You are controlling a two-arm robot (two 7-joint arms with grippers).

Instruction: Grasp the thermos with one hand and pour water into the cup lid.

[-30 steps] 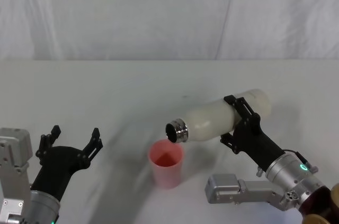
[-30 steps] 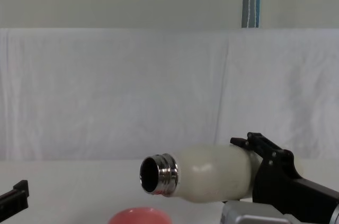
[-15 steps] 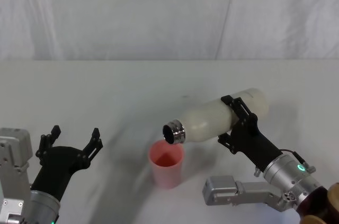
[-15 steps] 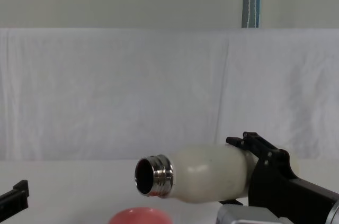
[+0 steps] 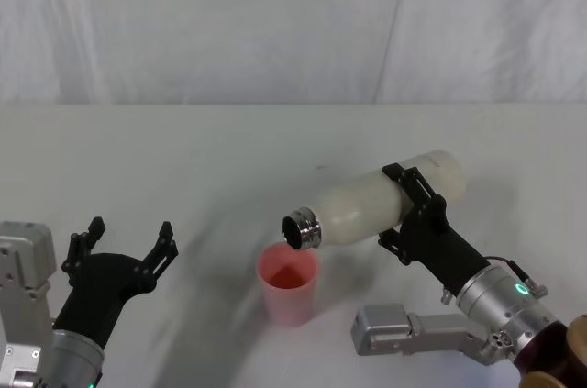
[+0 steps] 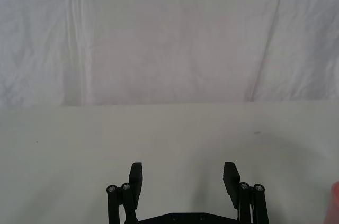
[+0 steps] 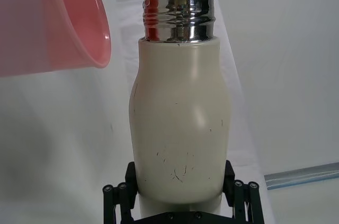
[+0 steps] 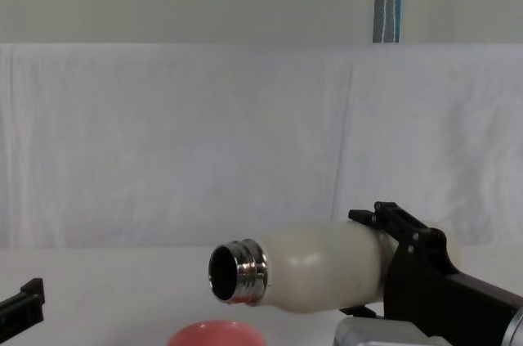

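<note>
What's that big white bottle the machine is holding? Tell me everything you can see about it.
The thermos is a cream-white matte bottle with rounded shoulders, faint scuffs and a shiny threaded steel neck, cap off. The right gripper clamps its body toward the base and holds it in the air, tipped nearly level, with the open mouth angled slightly down just above the pink cup lid standing on the table. No stream of water is discernible.

white table, cup lid upright

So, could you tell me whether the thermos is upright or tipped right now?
Tipped: the right gripper holds the thermos nearly sideways, neck above the cup lid.
</note>
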